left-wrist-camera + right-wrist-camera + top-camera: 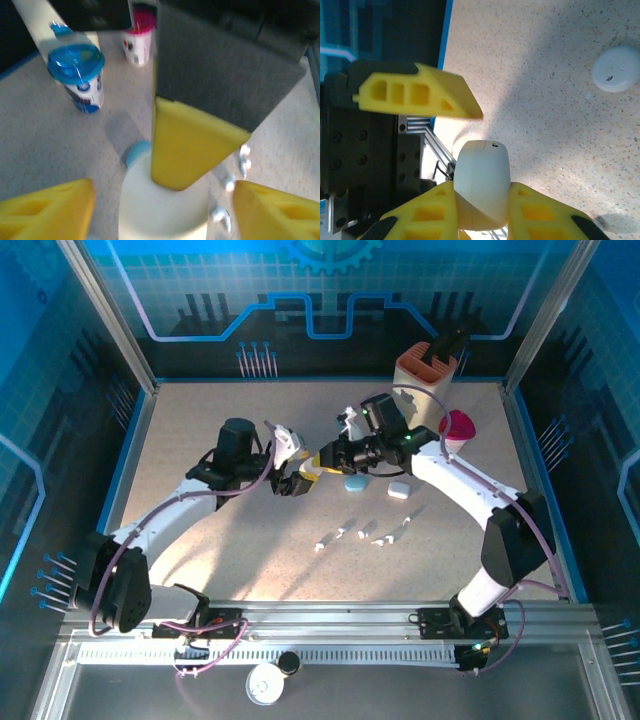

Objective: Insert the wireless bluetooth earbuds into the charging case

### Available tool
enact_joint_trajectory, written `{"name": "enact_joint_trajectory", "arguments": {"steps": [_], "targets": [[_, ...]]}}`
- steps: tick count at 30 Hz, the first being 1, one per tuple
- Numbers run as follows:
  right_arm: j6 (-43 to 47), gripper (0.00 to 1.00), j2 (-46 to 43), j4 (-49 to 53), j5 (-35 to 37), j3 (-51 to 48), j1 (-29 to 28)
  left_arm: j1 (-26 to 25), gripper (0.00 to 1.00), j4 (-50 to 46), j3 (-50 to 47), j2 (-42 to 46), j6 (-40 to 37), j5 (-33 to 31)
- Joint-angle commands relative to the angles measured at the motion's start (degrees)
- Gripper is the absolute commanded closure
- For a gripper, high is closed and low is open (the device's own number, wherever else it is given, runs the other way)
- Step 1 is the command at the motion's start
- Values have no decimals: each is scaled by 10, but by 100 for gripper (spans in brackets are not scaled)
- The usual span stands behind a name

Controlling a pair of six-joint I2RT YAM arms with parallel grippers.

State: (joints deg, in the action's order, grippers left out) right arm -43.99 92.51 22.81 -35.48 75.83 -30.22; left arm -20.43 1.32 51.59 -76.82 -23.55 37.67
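Several earbuds [366, 530] lie apart from right pincer [320, 462]; it clamps a case [482, 180].

1. No word, brand or number can be read anywhere.
2. Pink cup [137, 42]: a dark printed patch on its white side, too blurred to read.
3. Blue cup [77, 75], left of the pink cup: dark blue print round its white wall, blurred, no letter clear.
4. Back wall [200, 300], behind the pink cup and to its left: a light blue gear emblem [330, 250], cut by the upper edge, above circuit-like lines, without lettering.
5. Case [482, 182], left of the pink cup: one tiny dark mark near its rim, unreadable.
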Motion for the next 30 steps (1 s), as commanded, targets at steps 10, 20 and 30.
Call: {"name": "enact_joint_trajectory", "arguments": {"steps": [10, 20, 30], "targets": [[-256, 86, -144, -265, -101, -138, 70, -10, 1, 526, -168, 39, 273, -7], [-438, 89, -201, -499, -87, -225, 58, -53, 9, 589, -133, 3, 259, 9], [-475, 90, -221, -547, -66, -251, 43, -69, 26, 612, -121, -4, 276, -18]]}}
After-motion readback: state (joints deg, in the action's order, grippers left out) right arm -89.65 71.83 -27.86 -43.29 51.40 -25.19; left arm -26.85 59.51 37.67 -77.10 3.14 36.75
